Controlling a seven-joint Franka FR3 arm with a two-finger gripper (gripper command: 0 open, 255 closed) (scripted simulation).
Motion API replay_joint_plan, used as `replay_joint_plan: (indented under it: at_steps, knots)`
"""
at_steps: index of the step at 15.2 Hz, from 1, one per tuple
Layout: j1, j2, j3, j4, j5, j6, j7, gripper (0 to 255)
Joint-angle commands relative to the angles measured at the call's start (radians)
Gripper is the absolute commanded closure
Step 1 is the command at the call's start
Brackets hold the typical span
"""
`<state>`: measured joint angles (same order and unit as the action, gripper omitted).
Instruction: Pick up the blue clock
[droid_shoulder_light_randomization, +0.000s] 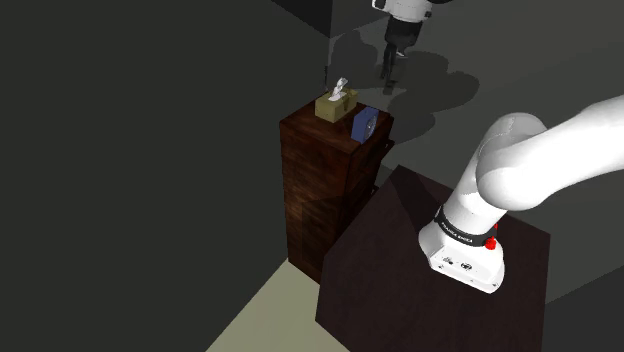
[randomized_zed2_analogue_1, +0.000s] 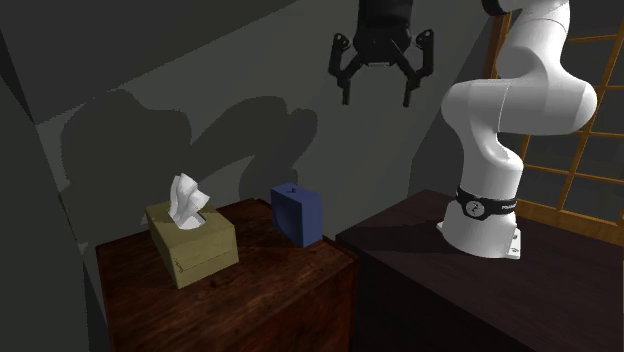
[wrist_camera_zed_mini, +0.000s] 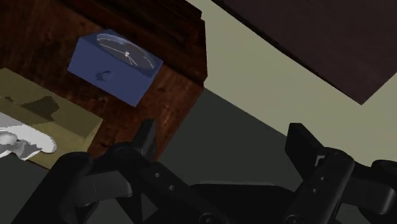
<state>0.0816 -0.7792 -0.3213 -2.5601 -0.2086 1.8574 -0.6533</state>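
The end effector (randomized_zed2_analogue_1: 377, 98) hangs with its two black fingers (randomized_zed2_analogue_1: 345, 92) spread wide and nothing between them, high in the air and well apart from everything on the furniture below. In the wrist view the end effector (wrist_camera_zed_mini: 222, 141) looks down past a corner of the chest of drawers (wrist_camera_zed_mini: 181, 95), and the blue clock (wrist_camera_zed_mini: 114, 67) lies beyond the fingers, nearer one finger (wrist_camera_zed_mini: 146, 137) than the other, its round dial and pale hands showing.

In the second exterior view the blue clock (randomized_zed2_analogue_1: 298, 213) stands at about 7 o'clock from the end effector, upright on the top of the dark wooden chest of drawers (randomized_zed2_analogue_1: 240, 300), near the edge that faces the stand (randomized_zed2_analogue_1: 450, 290). An olive tissue box (randomized_zed2_analogue_1: 195, 245) sits at about 8 o'clock from the clock, near it but not touching, with a white tissue (randomized_zed2_analogue_1: 186, 200) standing out of its slot.

In the shoulder view the end effector (droid_shoulder_light_randomization: 390, 62) is at 1 o'clock from the blue clock (droid_shoulder_light_randomization: 363, 124), and the tissue box (droid_shoulder_light_randomization: 335, 105) is at 10 o'clock from the clock, both on the chest of drawers (droid_shoulder_light_randomization: 315, 190). The white arm (droid_shoulder_light_randomization: 540, 150) rises from the dark stand (droid_shoulder_light_randomization: 400, 290) at 5 o'clock from the chest. A pale floor (droid_shoulder_light_randomization: 270, 320) shows between them.
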Motion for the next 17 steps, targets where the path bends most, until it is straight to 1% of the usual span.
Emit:
replay_joint_plan:
  at_steps: [1,5,9,12,14,15,17]
  knots:
    - [0.015,0.022,-0.068,-0.016,-0.039,0.040,-0.135,0]
    - [0.065,0.125,-0.208,-0.012,-0.096,0.141,-0.382,0]
    - [0.144,0.267,-0.354,0.024,-0.115,0.250,-0.638,0]
    - [0.228,0.398,-0.470,0.069,-0.085,0.333,-0.846,0]
    - [0.296,0.500,-0.553,0.105,-0.032,0.388,-1.000,0]
    - [0.334,0.557,-0.594,0.125,0.009,0.414,-1.085,0]
    - [0.349,0.591,-0.612,0.126,0.036,0.439,-1.124,0]
